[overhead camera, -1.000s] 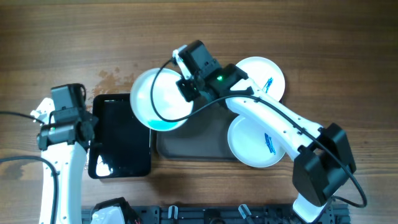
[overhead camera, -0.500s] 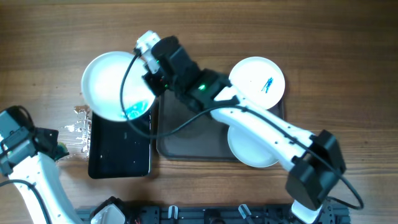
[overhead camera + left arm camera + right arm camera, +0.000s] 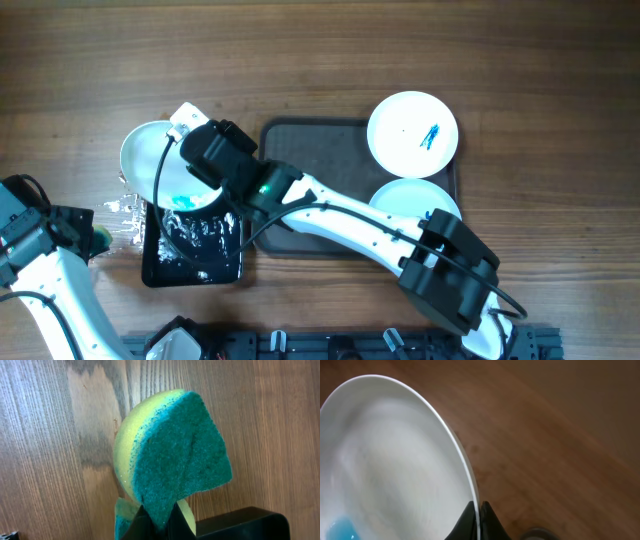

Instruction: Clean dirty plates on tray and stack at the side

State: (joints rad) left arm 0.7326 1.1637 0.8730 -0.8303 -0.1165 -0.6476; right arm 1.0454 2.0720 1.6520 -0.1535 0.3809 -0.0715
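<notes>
**Inspector:** The held plate (image 3: pixel 150 160) has left the tray (image 3: pixel 320 150). A second ago it hung over the tray's 9 o'clock rim. Now it is well out at 9 o'clock, tilted, with its low edge over the top of the black tray (image 3: pixel 150 272).

**Clerk:** Grip?

**Inspector:** The right gripper (image 3: pixel 479 516) has its jaws clamped on the plate's rim. The left gripper (image 3: pixel 156 521), jaws clamped on a green-and-yellow sponge (image 3: pixel 175 455), has drawn back to 8 o'clock, apart from the plate.

**Clerk:** What does that mean for the job?

**Inspector:** My reading is that the first plate is mid-wash and not yet stacked. Blue liquid (image 3: pixel 182 200) pools at its low edge.

**Clerk:** Containers?

**Inspector:** The black tray now carries white splashes that were absent a second ago. A wet patch (image 3: pixel 118 208) lies on the counter (image 3: pixel 300 60) beside it. The tray holds two plates. The second plate (image 3: pixel 400 120) sits at the 2 o'clock corner, overhanging the rim, with a blue scribble showing. The third plate (image 3: pixel 405 195) is at 4 o'clock, partly under the arm. I judge both unwashed.
</notes>
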